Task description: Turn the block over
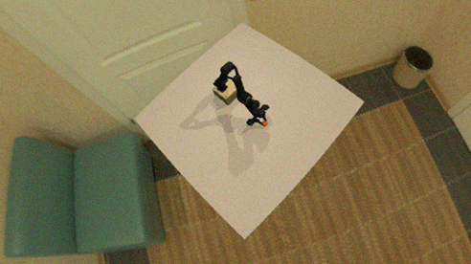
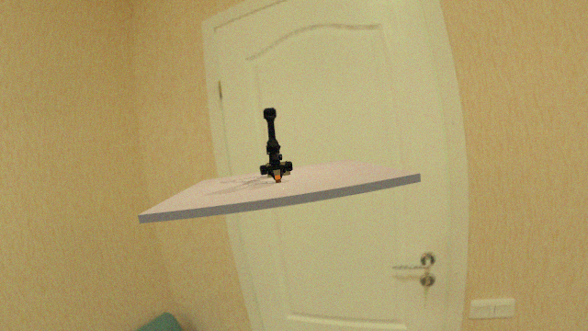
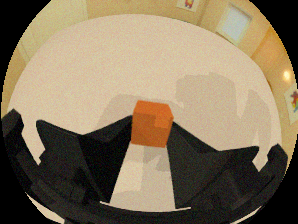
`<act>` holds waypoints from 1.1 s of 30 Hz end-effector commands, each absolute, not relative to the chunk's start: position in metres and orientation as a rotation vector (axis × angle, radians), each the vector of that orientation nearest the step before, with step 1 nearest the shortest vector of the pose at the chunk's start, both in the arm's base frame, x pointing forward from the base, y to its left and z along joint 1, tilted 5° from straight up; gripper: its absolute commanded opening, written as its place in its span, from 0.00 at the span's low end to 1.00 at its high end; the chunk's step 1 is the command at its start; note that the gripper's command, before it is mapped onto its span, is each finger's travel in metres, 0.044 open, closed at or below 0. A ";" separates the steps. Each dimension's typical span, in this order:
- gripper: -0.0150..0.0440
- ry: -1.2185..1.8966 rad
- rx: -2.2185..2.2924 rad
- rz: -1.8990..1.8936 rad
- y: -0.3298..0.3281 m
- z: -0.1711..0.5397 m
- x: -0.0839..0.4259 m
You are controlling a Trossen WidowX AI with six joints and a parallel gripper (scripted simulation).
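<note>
An orange block (image 1: 265,123) (image 2: 277,178) (image 3: 150,125) is held between the two black fingertips. The gripper (image 3: 152,131) is shut on it, one finger on each side. In the wrist view the block's end and a side face show as plain orange, with a lighter patch at the right; I cannot tell which side is marked. The block is low over the pale table (image 1: 239,209) (image 2: 207,202); whether it touches the table is too small to tell.
The arm's base stands on a pale yellow box (image 1: 227,92) toward the table's back. Shadows of the arm fall on the table. A teal seat (image 1: 106,198) and a bin (image 1: 412,68) stand on the floor beyond the table.
</note>
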State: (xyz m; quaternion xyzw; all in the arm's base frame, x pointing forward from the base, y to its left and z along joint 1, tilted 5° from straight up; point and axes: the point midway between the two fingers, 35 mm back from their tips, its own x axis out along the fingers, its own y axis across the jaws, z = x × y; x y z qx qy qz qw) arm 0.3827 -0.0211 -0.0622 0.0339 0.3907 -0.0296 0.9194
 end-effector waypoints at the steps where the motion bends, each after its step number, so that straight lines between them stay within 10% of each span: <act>1: 0.25 0.756 0.066 -0.065 -0.020 -0.070 0.376; 33: 0.25 0.542 0.067 -0.076 -0.020 -0.063 0.362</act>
